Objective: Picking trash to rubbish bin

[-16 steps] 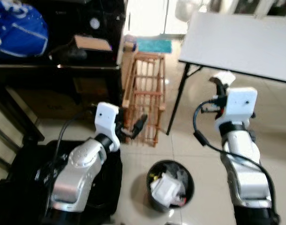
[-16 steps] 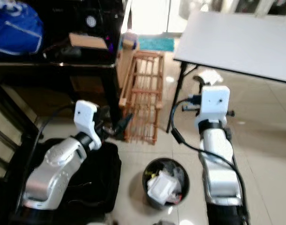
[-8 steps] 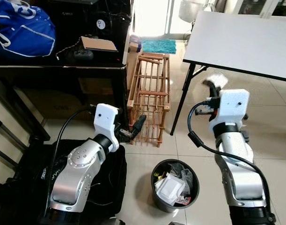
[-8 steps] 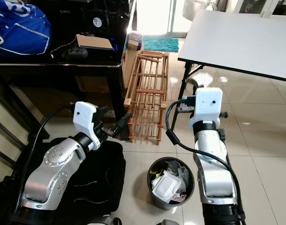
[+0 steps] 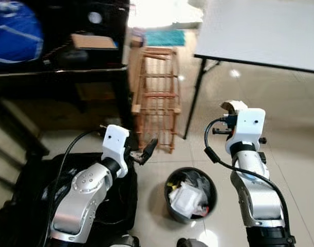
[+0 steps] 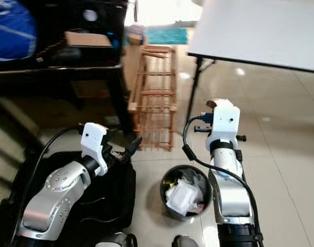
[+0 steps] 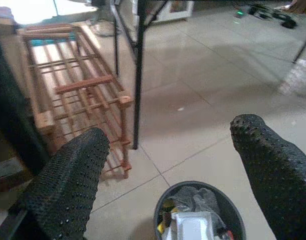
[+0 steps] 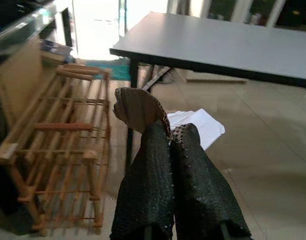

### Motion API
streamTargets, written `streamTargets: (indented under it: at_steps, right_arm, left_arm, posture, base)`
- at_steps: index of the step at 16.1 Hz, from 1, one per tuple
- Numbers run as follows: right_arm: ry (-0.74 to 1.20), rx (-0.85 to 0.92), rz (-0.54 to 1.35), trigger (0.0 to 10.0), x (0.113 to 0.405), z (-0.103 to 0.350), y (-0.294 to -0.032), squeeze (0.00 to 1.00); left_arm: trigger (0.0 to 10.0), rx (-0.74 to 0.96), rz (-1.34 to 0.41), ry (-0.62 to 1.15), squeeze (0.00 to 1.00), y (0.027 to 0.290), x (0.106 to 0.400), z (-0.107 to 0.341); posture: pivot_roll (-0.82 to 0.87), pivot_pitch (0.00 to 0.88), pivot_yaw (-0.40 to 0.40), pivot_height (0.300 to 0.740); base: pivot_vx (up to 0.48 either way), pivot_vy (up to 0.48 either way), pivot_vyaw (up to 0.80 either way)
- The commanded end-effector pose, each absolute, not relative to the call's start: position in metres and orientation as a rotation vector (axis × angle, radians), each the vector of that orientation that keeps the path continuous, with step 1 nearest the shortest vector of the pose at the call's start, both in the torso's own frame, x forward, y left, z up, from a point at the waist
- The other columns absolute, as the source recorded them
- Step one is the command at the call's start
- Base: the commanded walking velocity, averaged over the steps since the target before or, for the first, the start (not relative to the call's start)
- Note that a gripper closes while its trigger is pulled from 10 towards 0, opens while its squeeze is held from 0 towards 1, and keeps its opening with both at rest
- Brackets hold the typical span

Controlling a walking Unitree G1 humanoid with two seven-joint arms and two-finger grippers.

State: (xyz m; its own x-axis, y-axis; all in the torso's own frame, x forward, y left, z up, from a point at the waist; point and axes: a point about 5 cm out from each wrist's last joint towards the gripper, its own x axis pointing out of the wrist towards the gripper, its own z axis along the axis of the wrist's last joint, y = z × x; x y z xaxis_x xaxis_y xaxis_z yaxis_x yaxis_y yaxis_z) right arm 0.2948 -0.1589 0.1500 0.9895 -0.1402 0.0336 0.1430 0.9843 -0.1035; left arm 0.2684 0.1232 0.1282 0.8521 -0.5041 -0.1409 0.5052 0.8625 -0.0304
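Note:
A black rubbish bin (image 5: 183,216), holding crumpled white paper and wrappers, stands on the tiled floor between my two arms. My right gripper (image 8: 170,131) is shut on a brown scrap of paper (image 8: 140,107) with a white sheet (image 8: 202,127) behind it. The right gripper is raised at about table-leg height, beyond the bin and to its right, with the scrap (image 5: 233,106) at its tip. My left gripper (image 7: 168,150) is open and holds nothing, and hangs to the left of the bin (image 7: 165,207), above floor level.
A wooden slatted rack (image 5: 155,98) leans beyond the bin. A white table (image 5: 259,31) with black legs is at the far right. A dark desk (image 5: 59,72) with a blue bag stands on the left. A black bag (image 5: 33,195) lies on the floor under my left arm.
The whole picture has shifted and blurred, so the camera moved. My right gripper stays shut on the paper scrap and now sits a little lower, nearer the bin. The left gripper remains open.

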Motion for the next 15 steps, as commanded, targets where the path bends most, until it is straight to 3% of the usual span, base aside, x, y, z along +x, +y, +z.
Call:
streamTargets:
  at_steps: [1,15]
  right_arm:
    - [0.007,-0.1,-0.157,10.0,0.2931,0.1438,-0.1607,0.0]
    - [0.038,-0.083,-0.17,10.0,0.2939,0.1395,-0.1599,0.0]
  left_arm:
    - [10.0,0.023,-0.545,0.138,0.0,0.123,0.2686,0.1315]
    - [10.0,0.013,-0.574,0.161,0.0,0.1154,0.2656,0.1252]
  posture:
    - [0.06,0.163,0.044,0.74]
    - [0.05,0.176,0.044,0.74]
  base:
    - [0.0,0.0,-0.77]
    - [0.0,0.0,-0.77]
